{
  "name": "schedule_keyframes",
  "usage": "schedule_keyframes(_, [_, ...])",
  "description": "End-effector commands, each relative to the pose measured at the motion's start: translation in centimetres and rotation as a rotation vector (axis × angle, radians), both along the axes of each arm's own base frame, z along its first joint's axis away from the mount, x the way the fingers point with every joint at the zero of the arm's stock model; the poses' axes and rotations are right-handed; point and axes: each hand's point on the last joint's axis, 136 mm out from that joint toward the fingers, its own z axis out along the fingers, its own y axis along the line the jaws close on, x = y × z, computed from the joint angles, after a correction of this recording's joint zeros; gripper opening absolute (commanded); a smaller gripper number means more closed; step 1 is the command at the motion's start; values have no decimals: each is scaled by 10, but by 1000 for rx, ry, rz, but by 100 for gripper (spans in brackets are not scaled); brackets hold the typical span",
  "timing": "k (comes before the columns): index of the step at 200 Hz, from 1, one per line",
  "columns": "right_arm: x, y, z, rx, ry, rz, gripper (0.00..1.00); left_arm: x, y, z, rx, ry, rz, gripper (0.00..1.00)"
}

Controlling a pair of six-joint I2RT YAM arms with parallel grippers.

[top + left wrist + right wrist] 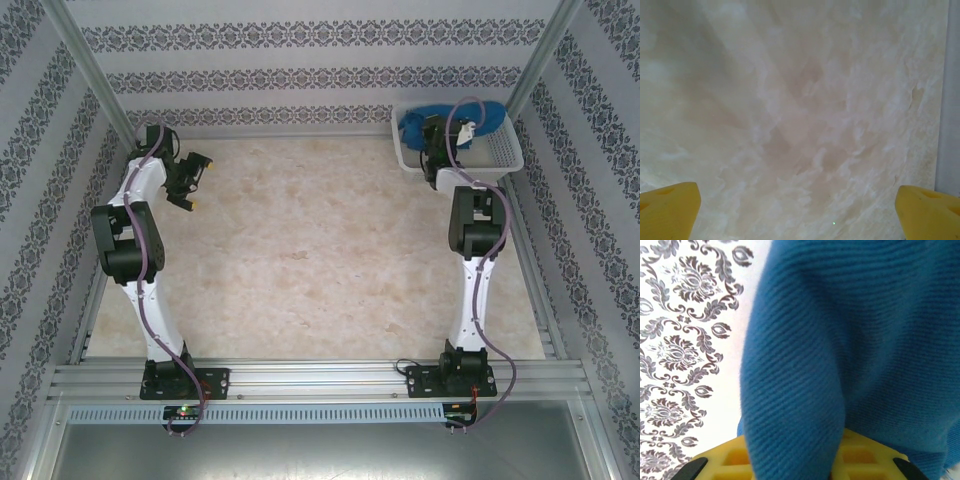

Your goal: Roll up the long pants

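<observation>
Two arms stand bolted at the near edge of the tabletop (300, 260) in the top view. The left arm bends toward the far left corner, where the left gripper (190, 182) hangs above the bare marbled surface with its yellow-tipped jaws spread apart, holding nothing. The right arm stretches to the far right corner, and the right gripper (440, 135) is held above a white mesh basket (500, 150) that sits there close to the patterned wall (300, 60). The long pants (435, 112) lie bunched in that basket as a blue heap, with the gripper's dark body in front of them. In the left wrist view, the yellow fingers (667, 210) sit at the two bottom corners, wide apart, with pale veined tabletop between and beyond them. In the right wrist view, blue ribbed fabric hangs close to the lens, and a fold of it runs down between the yellow fingers (730, 460) at the bottom edge, so this gripper is clamped on the pants. The wall's grey floral pattern shows at the left.
</observation>
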Motion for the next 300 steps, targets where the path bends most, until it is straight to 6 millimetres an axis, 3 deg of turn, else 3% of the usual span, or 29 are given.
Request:
schedule_keyframes(1, [15,3,52,15,-191,-32,6,1,7,-1,-3,4,-13,100])
schedule_keyframes(8, [16,4,45,15,-173,-37,8,1,8,0,-6,3,-13,100])
schedule_keyframes(29, [16,1,23,6,-109,-50,27,1,9,3,-5,-5,-20,100])
schedule_keyframes(48, [11,-3,9,2,-71,-68,34,-2,11,4,-6,-1,-20,100])
schedule_keyframes(58, [8,-5,3,0,-52,-76,49,-4,12,4,-8,-2,-18,100])
schedule_keyframes(79, [-13,-9,-10,-10,58,-117,93,-9,12,7,-17,-1,-14,100])
schedule_keyframes(83, [-19,-10,-10,-20,87,-124,97,-9,12,8,-18,-3,-14,100])
schedule_keyframes(95, [-38,-11,-9,-69,199,-133,98,-11,12,10,-16,-5,-14,100])
schedule_keyframes(129, [-113,-14,22,-214,422,-160,98,-18,9,18,-33,-24,-9,100])
schedule_keyframes(164, [-187,-19,90,-389,381,-155,98,-28,6,28,-46,-54,-4,100])
schedule_keyframes(189, [-212,-15,148,-560,339,-82,98,-34,4,34,-47,-68,-5,100])
schedule_keyframes(202, [-217,-7,162,-652,354,-3,98,-35,2,37,-47,-96,-7,100])
schedule_keyframes(228, [-237,9,139,-786,434,122,98,-39,12,57,74,-202,-42,100])
schedule_keyframes(246, [-258,20,119,-818,417,177,98,-42,24,88,270,-330,-130,100])
schedule_keyframes(272, [-282,33,99,-901,399,261,98,-61,40,110,512,-416,-169,100])
schedule_keyframes(300, [-305,26,76,-1063,404,252,98,-99,50,122,759,-480,-154,100])
